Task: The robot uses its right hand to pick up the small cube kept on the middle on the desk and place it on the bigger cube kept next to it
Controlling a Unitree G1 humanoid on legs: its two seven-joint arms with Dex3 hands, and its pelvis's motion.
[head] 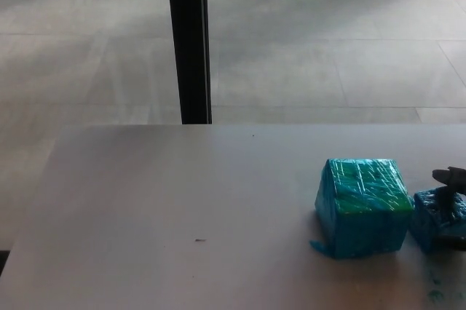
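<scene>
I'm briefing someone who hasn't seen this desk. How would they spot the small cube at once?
Look at the pale desk and follow it to its right edge, where two shiny blue-green wrapped cubes sit. The small cube lies just right of the bigger cube, with the robot's black right hand at it. It is clearly smaller and lower than its neighbour.

The table (182, 201) is pale and matte, spreading left and forward of the hand at the right edge. A tiny dark speck (199, 239) lies on it, well to the hand's left. Beyond the table's far edge, a black upright post (188, 41) stands on a grey tiled floor (328, 48), far from the hand.
</scene>
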